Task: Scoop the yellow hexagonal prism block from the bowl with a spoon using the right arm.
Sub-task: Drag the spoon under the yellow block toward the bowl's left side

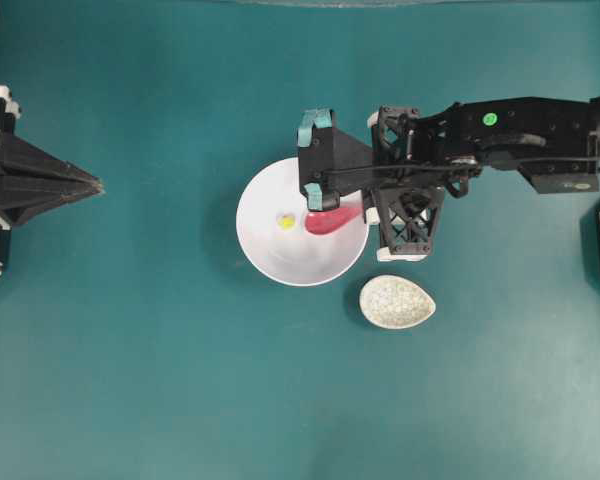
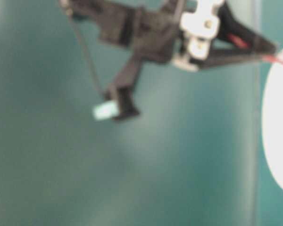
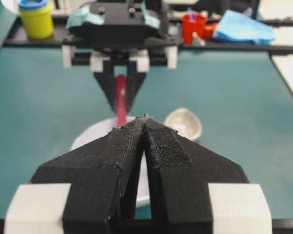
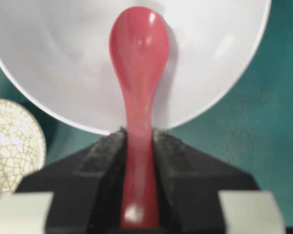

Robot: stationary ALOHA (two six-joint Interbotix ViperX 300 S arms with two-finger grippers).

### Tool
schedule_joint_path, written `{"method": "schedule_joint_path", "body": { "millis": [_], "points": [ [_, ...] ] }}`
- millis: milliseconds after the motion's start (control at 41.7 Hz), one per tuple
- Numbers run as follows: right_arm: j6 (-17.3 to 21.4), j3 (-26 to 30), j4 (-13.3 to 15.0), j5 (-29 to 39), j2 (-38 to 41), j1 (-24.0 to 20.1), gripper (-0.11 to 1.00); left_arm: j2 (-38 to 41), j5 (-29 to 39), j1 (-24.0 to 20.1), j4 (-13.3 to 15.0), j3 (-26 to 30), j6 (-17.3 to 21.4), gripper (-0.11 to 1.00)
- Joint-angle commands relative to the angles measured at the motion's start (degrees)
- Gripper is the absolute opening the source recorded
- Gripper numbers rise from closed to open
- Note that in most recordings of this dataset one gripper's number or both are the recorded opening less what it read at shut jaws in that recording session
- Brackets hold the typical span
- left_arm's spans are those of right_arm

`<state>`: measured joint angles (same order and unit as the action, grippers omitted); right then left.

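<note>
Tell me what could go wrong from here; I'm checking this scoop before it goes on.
The tiny yellow block lies just past the spoon tip, so a push may slide it up the glossy bowl wall instead of loading it. The right gripper pinches only the smooth handle, which could twist.

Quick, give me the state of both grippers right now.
Left gripper: shut, holding nothing.
Right gripper: shut on the glossy pinkish-red soup spoon, its scoop over the large white bowl.

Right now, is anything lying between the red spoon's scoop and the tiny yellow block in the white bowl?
No. In the overhead view only bare white bowl floor separates the glossy pinkish-red spoon from the tiny yellow block.
</note>
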<state>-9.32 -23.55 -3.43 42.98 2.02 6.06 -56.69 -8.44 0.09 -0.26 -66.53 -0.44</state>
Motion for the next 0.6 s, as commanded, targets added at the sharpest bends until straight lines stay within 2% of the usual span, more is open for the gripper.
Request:
{"method": "schedule_joint_path", "body": {
  "millis": [0,575],
  "points": [
    [0.0,1.8,-0.1,-0.5,-0.3,-0.4,0.22,0.5,-0.4,-0.1,-0.1,1.5,0.0,0.03],
    [0.0,7.6,-0.4,-3.6,4.4,-0.4,0.22,0.5,-0.5,-0.1,-0.1,1.5,0.0,0.03]
  ]
}}
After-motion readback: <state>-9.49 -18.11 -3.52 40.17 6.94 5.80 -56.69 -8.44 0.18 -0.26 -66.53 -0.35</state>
